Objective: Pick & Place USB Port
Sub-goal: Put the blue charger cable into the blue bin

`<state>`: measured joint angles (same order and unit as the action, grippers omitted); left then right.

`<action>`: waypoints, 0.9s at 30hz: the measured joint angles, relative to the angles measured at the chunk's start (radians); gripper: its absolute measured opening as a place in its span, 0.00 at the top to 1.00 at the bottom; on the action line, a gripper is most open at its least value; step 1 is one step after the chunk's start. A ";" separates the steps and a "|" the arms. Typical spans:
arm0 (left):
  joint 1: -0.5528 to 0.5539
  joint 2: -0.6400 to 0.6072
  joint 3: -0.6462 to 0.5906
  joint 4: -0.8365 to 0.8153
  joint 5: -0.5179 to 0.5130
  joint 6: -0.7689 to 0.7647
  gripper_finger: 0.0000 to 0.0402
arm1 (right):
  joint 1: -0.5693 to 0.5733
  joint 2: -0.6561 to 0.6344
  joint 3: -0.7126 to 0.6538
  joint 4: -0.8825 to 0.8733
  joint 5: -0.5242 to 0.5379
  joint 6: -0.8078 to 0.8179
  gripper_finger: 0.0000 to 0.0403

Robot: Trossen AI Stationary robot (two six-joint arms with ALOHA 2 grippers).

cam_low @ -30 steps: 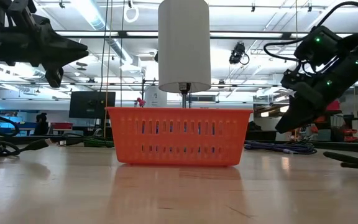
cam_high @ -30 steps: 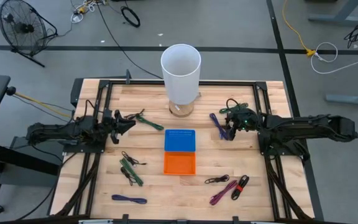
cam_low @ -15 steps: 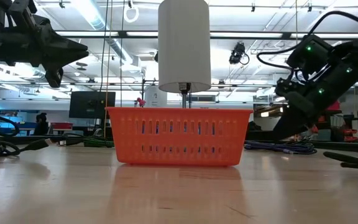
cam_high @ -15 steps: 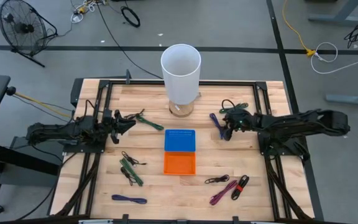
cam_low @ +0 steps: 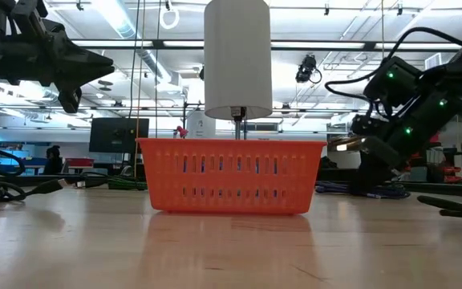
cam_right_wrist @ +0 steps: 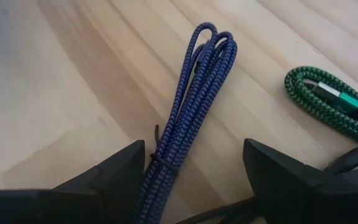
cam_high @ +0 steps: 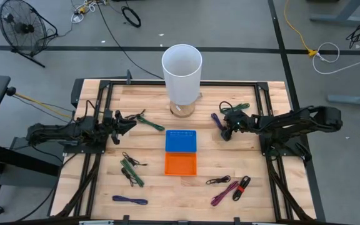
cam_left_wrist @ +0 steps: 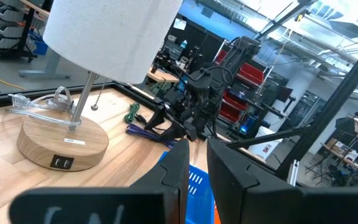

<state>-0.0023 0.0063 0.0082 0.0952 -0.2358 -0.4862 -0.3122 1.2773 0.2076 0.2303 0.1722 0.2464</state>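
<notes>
A bundled purple USB cable (cam_right_wrist: 191, 106) lies flat on the wooden table right of the blue basket (cam_high: 180, 141); it shows in the high view too, as the purple cable (cam_high: 218, 124). My right gripper (cam_right_wrist: 194, 180) is open and slants down over the cable's tied end. One finger stands on either side of the cable without touching it. The right gripper (cam_low: 367, 181) hangs low over the table in the low view. My left gripper (cam_high: 130, 123) waits level at the table's left, its fingers (cam_left_wrist: 179, 168) a narrow gap apart with nothing between them.
A white-shaded lamp (cam_high: 182, 69) stands at the far middle. An orange basket (cam_high: 180, 164) sits in front of the blue one. A green cable (cam_right_wrist: 328, 99) lies just beyond the purple one. Another green cable (cam_high: 150, 121) lies by the left gripper. Several more bundles (cam_high: 230, 187) lie near the front.
My right gripper has sunk toward the purple cable and tipped further downward, staying open. The cable has not moved.
</notes>
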 joint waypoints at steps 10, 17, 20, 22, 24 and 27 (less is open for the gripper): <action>0.000 0.000 0.000 0.000 0.000 0.000 0.85 | -0.002 0.037 0.001 0.002 -0.003 0.055 0.85; 0.000 0.000 0.000 0.000 0.000 0.000 0.85 | 0.003 0.036 0.051 -0.002 -0.138 0.063 0.96; 0.000 0.000 0.000 0.000 0.001 0.000 0.85 | 0.020 0.032 0.126 -0.031 -0.239 0.049 0.96; 0.000 0.000 0.000 0.000 0.002 0.000 0.85 | 0.038 0.030 0.190 -0.072 -0.254 0.029 0.96; 0.000 0.000 0.000 0.000 0.004 0.000 0.85 | 0.069 0.030 0.257 -0.144 -0.256 0.018 0.96; 0.000 0.000 0.000 0.000 0.004 -0.001 0.85 | 0.121 0.030 0.361 -0.226 -0.253 -0.008 0.96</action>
<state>-0.0023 0.0063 0.0082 0.0956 -0.2321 -0.4870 -0.1914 1.3075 0.5687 0.0044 -0.0811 0.2385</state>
